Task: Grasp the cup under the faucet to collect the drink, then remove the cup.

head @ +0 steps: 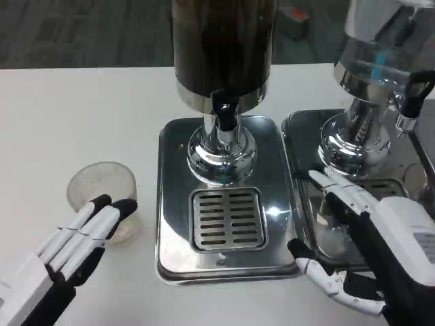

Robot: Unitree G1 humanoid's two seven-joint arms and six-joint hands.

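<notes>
Two hands, both spread and holding nothing: left hand (68, 251) fingertips above the near side of the clear plastic cup (102, 197); right hand (370, 251) beside the drip tray (224, 217).

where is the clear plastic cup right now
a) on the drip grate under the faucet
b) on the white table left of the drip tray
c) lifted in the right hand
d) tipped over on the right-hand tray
b: the cup stands upright on the white table, left of the drip tray, with the left hand at its near side and the grate bare.
</notes>
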